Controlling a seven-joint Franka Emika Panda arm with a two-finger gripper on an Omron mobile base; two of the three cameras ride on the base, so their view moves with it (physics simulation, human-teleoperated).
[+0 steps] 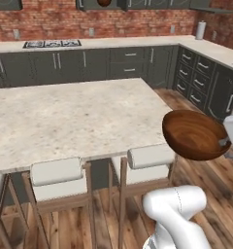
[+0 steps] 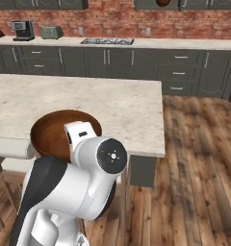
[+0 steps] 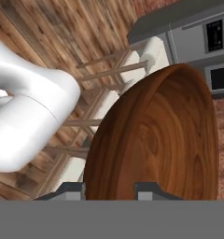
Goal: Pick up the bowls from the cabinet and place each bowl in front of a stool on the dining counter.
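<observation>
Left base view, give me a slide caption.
Hand grips a wooden bowl beside the dining counter, above the stools.

Arm (image 2: 64,192) shell: I see glossy white, rounded links.
Joints: dark grey bands, dark round cap with small markings.

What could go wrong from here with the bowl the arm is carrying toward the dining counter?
1. The gripper pinches only the rim of the bowl, which hangs tilted; it might slip or swing.
2. The bowl hangs off the corner of the dining counter, above the stool; lowered there, it could hit the stool or the counter's edge.
3. A drop would land on the wooden floor.
</observation>
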